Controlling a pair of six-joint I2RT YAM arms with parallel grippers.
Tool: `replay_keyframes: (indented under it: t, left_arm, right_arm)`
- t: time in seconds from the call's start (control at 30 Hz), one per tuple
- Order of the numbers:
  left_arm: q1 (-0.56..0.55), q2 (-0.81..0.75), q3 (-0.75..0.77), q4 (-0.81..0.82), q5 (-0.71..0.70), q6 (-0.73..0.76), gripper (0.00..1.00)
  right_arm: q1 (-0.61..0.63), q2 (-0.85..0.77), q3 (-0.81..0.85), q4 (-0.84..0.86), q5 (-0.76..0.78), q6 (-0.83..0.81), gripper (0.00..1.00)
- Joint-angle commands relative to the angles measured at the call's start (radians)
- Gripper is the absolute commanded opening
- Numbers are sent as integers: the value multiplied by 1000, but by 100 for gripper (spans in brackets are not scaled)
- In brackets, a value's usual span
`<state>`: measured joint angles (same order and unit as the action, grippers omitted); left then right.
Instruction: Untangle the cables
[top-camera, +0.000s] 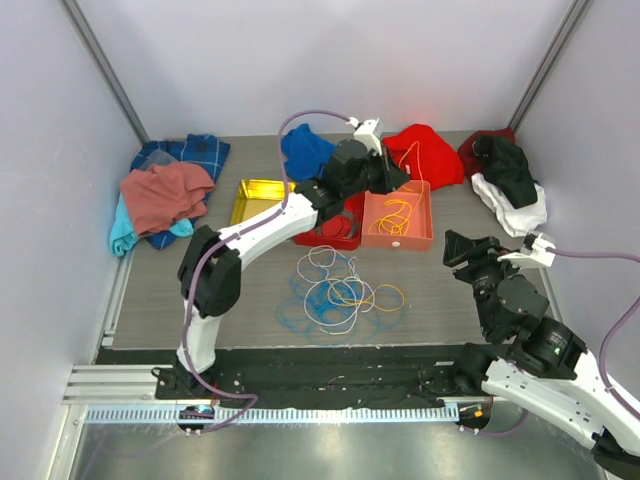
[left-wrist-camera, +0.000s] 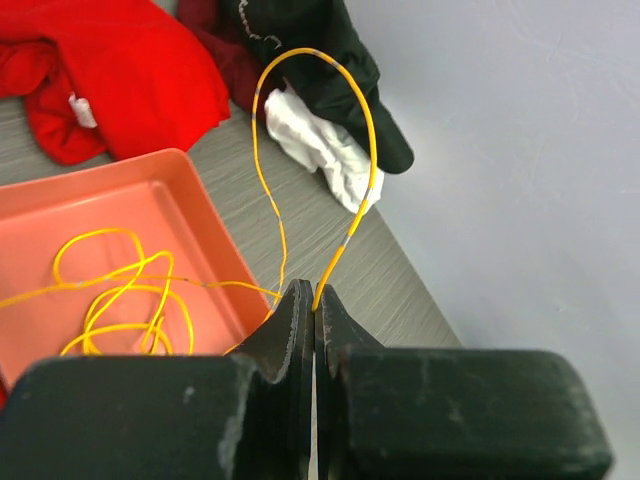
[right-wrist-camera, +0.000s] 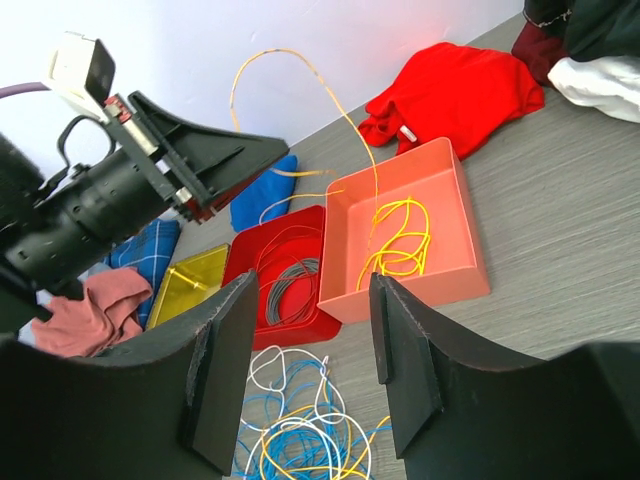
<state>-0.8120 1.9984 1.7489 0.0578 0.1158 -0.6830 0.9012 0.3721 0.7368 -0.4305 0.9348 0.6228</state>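
Note:
A tangle of blue, white and yellow cables (top-camera: 338, 296) lies on the table in front of the trays; the right wrist view shows the tangle (right-wrist-camera: 300, 435) low between the fingers. My left gripper (top-camera: 392, 176) hangs over the orange tray (top-camera: 425, 215), shut on a yellow cable (left-wrist-camera: 371, 150). That cable arcs up from the fingertips (left-wrist-camera: 300, 305) and runs down into a yellow coil (left-wrist-camera: 120, 300) in the tray. My right gripper (top-camera: 460, 246) hovers right of the tangle, open (right-wrist-camera: 308, 292) with nothing between its fingers.
A red tray (top-camera: 312, 238) holding a grey coil (right-wrist-camera: 290, 290) sits left of the orange tray, and a yellow tray (top-camera: 258, 200) further left. Clothes lie along the back: blue (top-camera: 305, 150), red (top-camera: 428, 152), black and white (top-camera: 512, 178), pink and plaid (top-camera: 165, 190).

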Motion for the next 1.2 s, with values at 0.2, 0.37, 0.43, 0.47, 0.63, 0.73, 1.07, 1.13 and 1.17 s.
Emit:
replay_keyframes:
  t: [0.2, 0.37, 0.43, 0.47, 0.63, 0.73, 1.07, 1.13, 1.17]
  left_arm:
    - [2, 189, 121, 93, 100, -84, 0]
    - [4, 227, 81, 114, 98, -102, 0]
    - [11, 237, 69, 99, 81, -101, 1]
    - [14, 237, 64, 99, 78, -99, 14]
    - [37, 192, 20, 88, 44, -69, 55]
    - [39, 134, 11, 27, 10, -5, 71]
    - [36, -286, -204, -263, -480, 100, 83]
    - [22, -483, -357, -262, -623, 105, 87]
    - [17, -540, -403, -262, -658, 109, 100]
  right_arm:
    - [2, -16, 1, 15, 48, -43, 56]
    - [4, -12, 1, 15, 55, -54, 56]
    - [4, -10, 3, 15, 53, -60, 56]
    - [4, -10, 3, 15, 53, -60, 56]
    - [2, -10, -2, 15, 44, -52, 56]
    - [4, -6, -4, 13, 42, -43, 56]
    - [4, 51, -22, 29, -33, -60, 56]
    - [4, 77, -43, 41, -65, -63, 57]
    - [2, 88, -56, 47, -94, -63, 59]
